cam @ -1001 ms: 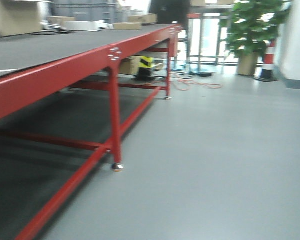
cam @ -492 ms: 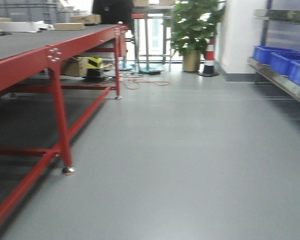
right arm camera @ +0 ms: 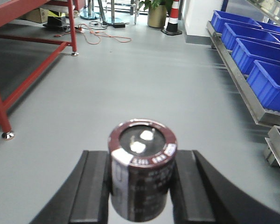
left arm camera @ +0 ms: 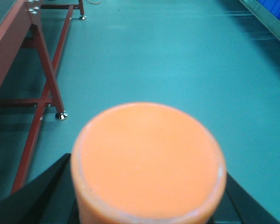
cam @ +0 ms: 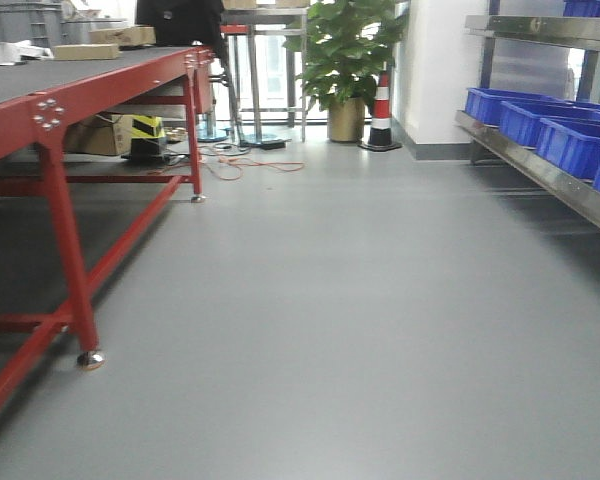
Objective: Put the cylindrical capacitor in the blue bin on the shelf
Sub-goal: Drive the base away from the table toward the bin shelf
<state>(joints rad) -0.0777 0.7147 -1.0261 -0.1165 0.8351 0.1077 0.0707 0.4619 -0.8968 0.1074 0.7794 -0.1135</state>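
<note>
Grey floor separates red workbench from shelf with blue bins.

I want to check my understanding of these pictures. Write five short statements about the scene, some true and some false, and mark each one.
1. The right gripper holds the cylindrical capacitor. True.
2. The left gripper is empty. False: it holds an orange cylinder.
3. Several blue bins stand on the shelf at the right. True.
4. The cylindrical capacitor lies in a bin already. False: it is in the right gripper.
5. The traffic cone stands left of the red workbench. False: it stands right of it, beside the potted plant.
</note>
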